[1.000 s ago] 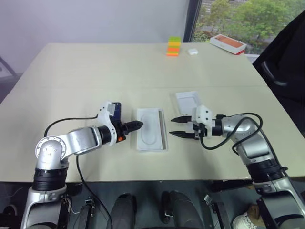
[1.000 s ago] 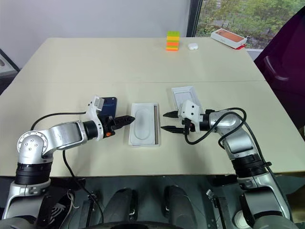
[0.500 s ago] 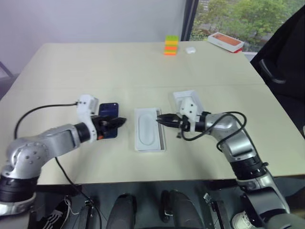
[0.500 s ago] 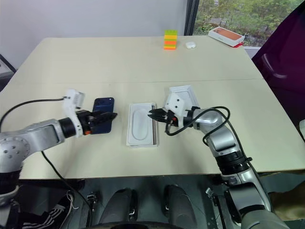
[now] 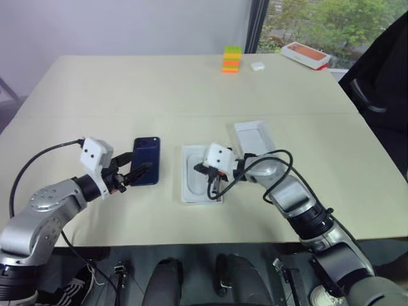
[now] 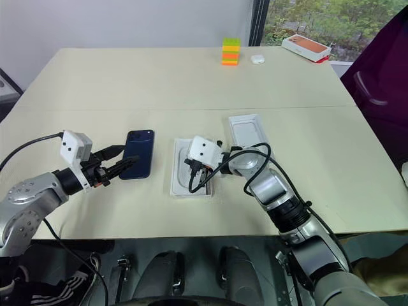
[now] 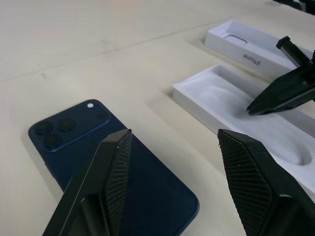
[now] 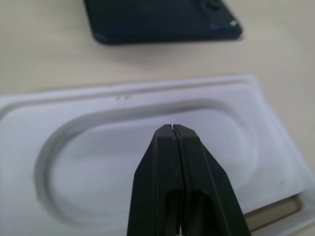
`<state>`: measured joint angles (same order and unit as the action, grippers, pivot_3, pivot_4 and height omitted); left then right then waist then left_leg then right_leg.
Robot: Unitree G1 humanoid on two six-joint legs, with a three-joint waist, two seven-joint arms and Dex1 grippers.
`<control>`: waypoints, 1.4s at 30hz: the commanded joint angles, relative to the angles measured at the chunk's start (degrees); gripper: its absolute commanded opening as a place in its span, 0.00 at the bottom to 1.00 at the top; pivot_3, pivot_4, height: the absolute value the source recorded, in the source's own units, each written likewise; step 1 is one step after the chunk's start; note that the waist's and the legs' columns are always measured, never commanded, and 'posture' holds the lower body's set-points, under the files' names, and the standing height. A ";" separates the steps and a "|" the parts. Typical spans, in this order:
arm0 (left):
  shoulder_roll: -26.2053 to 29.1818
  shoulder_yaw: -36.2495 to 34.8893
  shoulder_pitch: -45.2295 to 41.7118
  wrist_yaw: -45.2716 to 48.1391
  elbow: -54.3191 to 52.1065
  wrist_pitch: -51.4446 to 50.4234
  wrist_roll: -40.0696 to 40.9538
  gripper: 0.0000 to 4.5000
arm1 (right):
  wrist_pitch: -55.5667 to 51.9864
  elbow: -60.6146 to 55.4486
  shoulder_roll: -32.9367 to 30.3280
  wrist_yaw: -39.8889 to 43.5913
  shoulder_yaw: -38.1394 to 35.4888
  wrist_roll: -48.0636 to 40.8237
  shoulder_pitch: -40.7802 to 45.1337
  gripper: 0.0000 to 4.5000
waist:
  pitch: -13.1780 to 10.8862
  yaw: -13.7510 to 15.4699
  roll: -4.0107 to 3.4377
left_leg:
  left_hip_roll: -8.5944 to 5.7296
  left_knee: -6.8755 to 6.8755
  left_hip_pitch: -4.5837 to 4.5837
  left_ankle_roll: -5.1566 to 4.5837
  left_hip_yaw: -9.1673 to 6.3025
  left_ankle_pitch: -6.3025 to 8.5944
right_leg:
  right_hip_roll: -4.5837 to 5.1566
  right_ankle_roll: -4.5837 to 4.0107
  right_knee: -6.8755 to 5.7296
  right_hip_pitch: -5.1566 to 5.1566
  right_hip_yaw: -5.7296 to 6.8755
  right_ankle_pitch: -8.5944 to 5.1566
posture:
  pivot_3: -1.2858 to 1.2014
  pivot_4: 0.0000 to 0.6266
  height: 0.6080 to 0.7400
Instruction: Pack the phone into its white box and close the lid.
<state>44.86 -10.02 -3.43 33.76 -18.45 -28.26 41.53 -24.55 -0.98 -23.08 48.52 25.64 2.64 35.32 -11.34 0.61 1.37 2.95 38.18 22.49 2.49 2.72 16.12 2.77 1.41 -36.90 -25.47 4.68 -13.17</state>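
One phone [image 5: 145, 160] lies just beyond the left gripper [image 5: 141, 169]. One white box [image 5: 201, 173], holding one moulded insert [image 8: 147, 157], sits beneath the right gripper [image 5: 199, 170]. One lid [image 5: 254, 136] lies beyond that gripper. Far past both: one stack of coloured blocks [image 5: 231, 60], one small white case [image 5: 257, 65], one orange-topped box [image 5: 306, 55].

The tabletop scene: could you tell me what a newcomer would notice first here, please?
The slim dark navy-blue phone lies flat on the beige table, with the open left end effector at its near end. Beside it, the shut right end effector hovers over the oval recess of the shallow white box.
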 commanded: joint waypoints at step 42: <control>-5.80 -1.47 -4.08 2.78 -0.90 -1.78 -6.48 0.66 | 2.26 -0.70 0.22 2.63 2.41 7.75 0.48 0.01 | 0.04 -0.24 0.06 | 0.02 0.03 -0.09 0.00 -0.06 0.00 | -0.06 0.00 -0.11 0.06 0.01 0.01 | 0.52 0.24 1.00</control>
<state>39.18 -10.31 -6.95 36.60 -18.13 -29.94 35.38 -23.22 -1.28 -22.83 51.58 27.86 9.93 35.87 -11.30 0.37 1.43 2.96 38.21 22.40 2.49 2.65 16.12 2.71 1.41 -37.00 -25.41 4.69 -13.15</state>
